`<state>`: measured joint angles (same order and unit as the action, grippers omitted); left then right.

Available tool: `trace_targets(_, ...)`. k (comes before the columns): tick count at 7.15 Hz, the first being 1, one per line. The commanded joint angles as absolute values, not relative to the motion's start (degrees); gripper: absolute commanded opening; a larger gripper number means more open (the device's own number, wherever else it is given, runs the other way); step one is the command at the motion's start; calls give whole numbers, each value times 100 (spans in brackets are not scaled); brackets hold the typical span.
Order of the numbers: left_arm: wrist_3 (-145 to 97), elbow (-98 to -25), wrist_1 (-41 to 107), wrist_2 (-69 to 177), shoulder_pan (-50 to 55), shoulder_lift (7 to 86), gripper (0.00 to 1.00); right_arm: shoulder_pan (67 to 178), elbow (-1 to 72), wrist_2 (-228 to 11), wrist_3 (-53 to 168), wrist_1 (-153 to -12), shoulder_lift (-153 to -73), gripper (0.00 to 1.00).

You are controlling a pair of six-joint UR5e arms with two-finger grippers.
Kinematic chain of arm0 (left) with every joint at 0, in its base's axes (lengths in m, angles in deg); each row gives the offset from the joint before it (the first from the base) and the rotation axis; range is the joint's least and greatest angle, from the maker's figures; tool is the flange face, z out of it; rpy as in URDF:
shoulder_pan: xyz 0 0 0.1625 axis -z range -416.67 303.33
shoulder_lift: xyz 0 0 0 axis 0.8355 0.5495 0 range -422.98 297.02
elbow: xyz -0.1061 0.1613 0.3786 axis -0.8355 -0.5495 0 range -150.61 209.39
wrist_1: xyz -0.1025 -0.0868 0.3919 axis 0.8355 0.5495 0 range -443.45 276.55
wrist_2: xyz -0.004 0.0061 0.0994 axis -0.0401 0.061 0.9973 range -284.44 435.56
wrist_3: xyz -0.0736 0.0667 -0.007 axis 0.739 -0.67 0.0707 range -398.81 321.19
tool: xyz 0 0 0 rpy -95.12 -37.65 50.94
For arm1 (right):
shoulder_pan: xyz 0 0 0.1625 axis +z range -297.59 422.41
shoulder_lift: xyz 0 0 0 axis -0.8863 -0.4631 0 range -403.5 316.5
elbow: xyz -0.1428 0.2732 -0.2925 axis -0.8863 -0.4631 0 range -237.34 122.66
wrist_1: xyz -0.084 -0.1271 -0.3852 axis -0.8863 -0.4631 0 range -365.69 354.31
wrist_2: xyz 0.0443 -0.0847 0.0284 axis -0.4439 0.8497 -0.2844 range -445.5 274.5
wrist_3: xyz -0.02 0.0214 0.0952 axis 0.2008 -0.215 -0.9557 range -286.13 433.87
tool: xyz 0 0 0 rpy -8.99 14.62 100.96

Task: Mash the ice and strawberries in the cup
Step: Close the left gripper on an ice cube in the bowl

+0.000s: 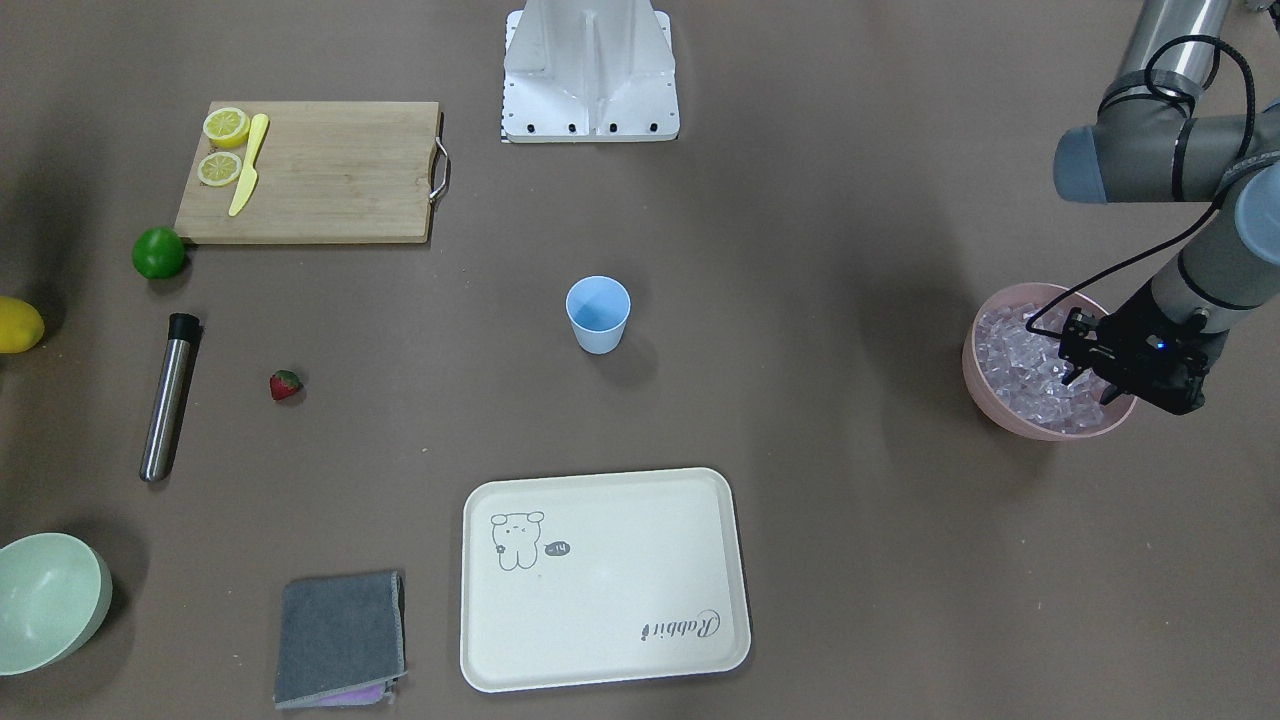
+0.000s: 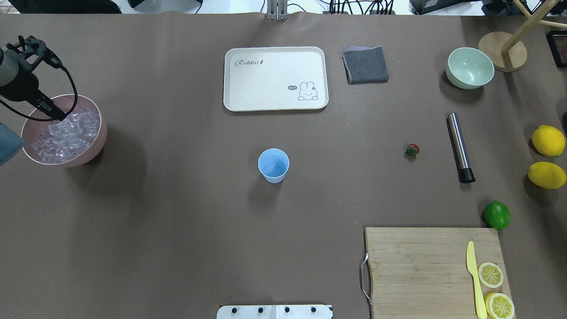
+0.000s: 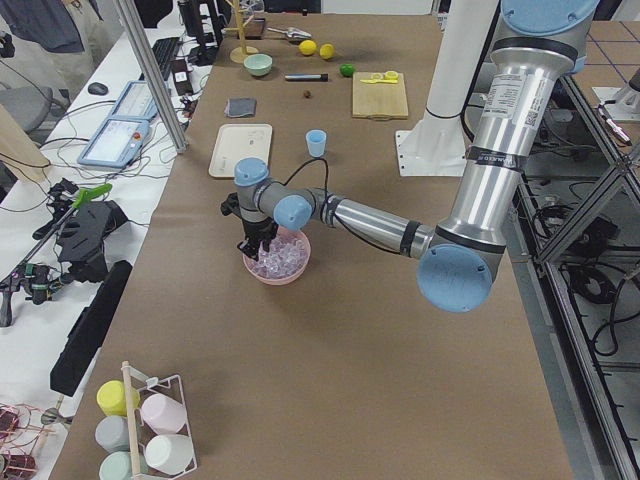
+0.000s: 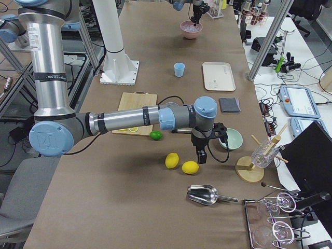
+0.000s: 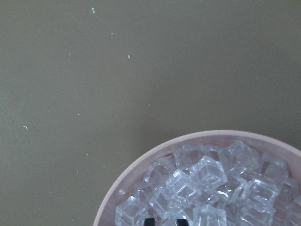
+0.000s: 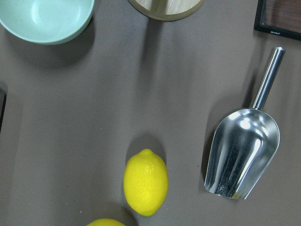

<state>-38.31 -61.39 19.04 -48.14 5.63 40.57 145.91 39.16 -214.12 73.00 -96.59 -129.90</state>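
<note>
Two arms work a brown worktop (image 1: 850, 450), and only the left one is on the task. The left gripper (image 1: 1090, 378) hangs over the pink bowl (image 1: 1010, 415) at the worktop's left end, its tips down among the ice (image 1: 1020, 360) heaped there. In the wrist view two dark fingertips (image 5: 149, 221) show with a gap between them, but I cannot tell whether they are free or pinched on a cube. The right gripper (image 4: 199, 155) hovers near two lemons (image 4: 190, 167) at the far right end, and the state of its fingers cannot be told.

The light blue cup (image 1: 598, 315) stands upright and empty mid-worktop, well apart from the bowl. The strawberry (image 1: 285, 385) lies well to its right, near the steel muddler (image 1: 168, 397).

This looks like the first step, fetching ice. Next, a cube must be gripped firmly, lifted clear and carried across to the cup.
</note>
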Motion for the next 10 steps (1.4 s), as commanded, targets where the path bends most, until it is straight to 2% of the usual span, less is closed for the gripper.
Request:
trace_targets(1, -3619, -6149, 1947, -4819, 469, 4055, 97, 14591, 3925, -21409, 7300, -9666, -12972, 100)
trace_targets(3, -3442, -6123, 1956, -4627, 65, 4056, 97, 14591, 3925, -21409, 7291, -9666, -12946, 100)
trace_targets(10, -3406, -6062, 1834, -4529, 90, 4047, 97, 14582, 3925, -21409, 7300, -9666, -12963, 100)
